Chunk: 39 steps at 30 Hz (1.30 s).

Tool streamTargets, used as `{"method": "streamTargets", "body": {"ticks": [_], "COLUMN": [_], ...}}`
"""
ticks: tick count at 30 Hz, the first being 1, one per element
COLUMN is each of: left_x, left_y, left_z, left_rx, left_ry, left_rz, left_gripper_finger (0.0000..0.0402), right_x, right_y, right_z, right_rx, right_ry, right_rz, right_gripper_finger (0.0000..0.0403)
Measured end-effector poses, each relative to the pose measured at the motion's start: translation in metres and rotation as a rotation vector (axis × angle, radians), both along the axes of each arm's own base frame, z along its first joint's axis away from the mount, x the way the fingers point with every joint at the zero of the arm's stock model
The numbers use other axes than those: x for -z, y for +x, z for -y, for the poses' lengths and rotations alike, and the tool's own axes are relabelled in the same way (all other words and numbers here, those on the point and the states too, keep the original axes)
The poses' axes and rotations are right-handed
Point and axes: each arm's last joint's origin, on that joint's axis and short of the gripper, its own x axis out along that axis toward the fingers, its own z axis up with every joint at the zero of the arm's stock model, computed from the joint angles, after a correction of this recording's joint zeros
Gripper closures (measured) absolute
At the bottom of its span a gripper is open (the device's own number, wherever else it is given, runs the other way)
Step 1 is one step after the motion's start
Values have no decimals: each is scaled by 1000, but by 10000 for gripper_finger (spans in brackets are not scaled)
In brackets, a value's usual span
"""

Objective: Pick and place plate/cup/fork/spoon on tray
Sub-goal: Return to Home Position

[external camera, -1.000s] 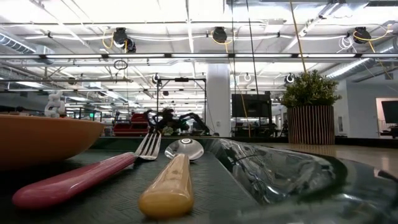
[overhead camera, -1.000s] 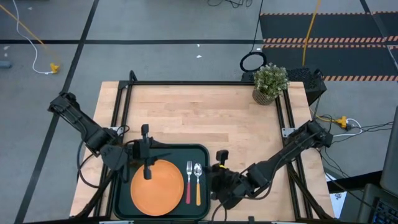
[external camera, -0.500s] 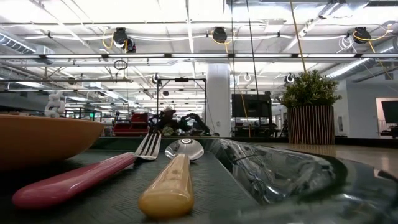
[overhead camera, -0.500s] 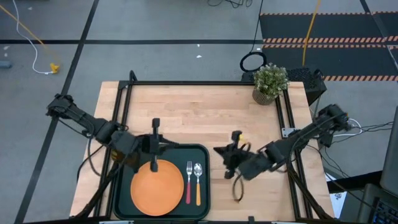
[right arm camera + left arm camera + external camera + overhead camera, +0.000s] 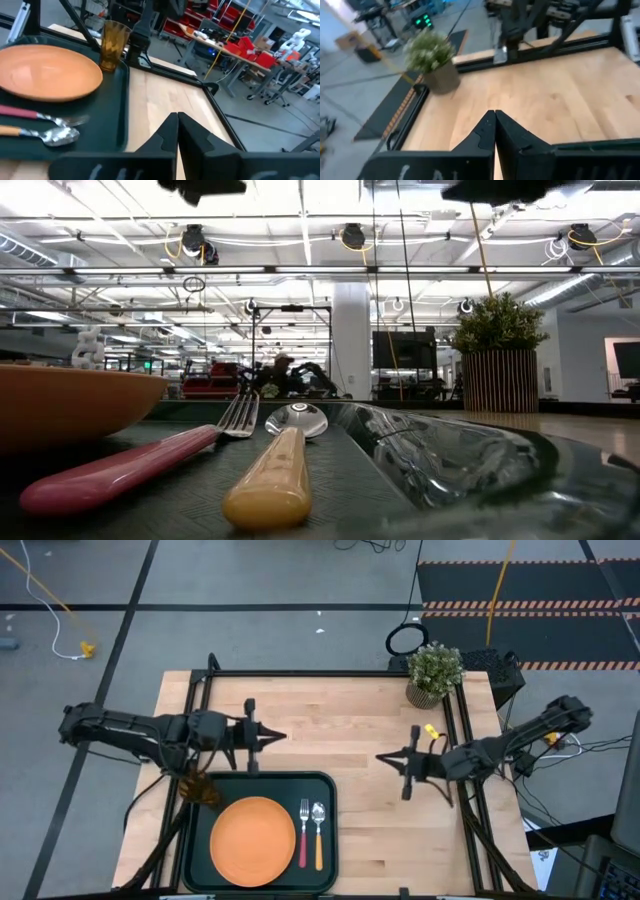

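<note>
Left gripper (image 5: 272, 737) hangs over bare table (image 5: 340, 720) just beyond the tray's far rim, fingers pressed together with nothing between them; its wrist view shows the two dark fingers (image 5: 485, 135) meeting at a point above the wood. Right gripper (image 5: 385, 757) hangs over the table to the right of the tray, well apart from it, fingers likewise together and empty, as its own wrist view confirms (image 5: 177, 131).

Tray (image 5: 335, 840) lies at the table's near edge, left of centre. Plate (image 5: 252, 841) rests flat inside it, taking up the left and middle. Fork (image 5: 303, 832) lies just right of the plate, tines toward the far rim, red-pink handle toward the near edge. Spoon (image 5: 318, 833) lies parallel to the fork and just beside it on the right, bowl toward the far rim. Cup (image 5: 203, 789) stands upright in the tray's far left corner, just beside the plate's edge; the right wrist view shows it (image 5: 113, 44) standing beyond the plate.

Potted plant (image 5: 434, 673) stands at the table's far right corner.
</note>
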Motion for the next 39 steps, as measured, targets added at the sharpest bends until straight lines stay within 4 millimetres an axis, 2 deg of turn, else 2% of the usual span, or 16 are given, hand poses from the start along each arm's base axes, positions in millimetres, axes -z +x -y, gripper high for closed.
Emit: {"method": "streamTargets", "body": {"ticks": [4, 10, 16, 24, 32, 39], "left_x": [16, 53, 68, 76, 82, 78], "left_y": [-11, -19, -22, -27, -29, -28], "left_z": [-10, -10, -12, -16, -16, -15], "left_rx": [-61, -72, -76, -96, -92, -40], "left_ry": [-70, -104, -91, -91, -85, -81], "left_rz": [8, -3, 43, 32, 35, 79], "left_gripper_finger": [394, 398, 393, 392, 394, 397], "right_x": [25, 68, 90, 100, 93, 90], "right_y": [-20, -39, -48, -55, -58, -56], "right_z": [9, 17, 17, 16, 17, 27], "right_rx": [-8, -43, -190, -313, -361, -396], "right_ry": [-43, -122, -76, 16, 59, 34], "right_rz": [12, 33, 97, 107, 183, 217], "right_gripper_finger": [403, 403, 403, 403, 403, 403]}}
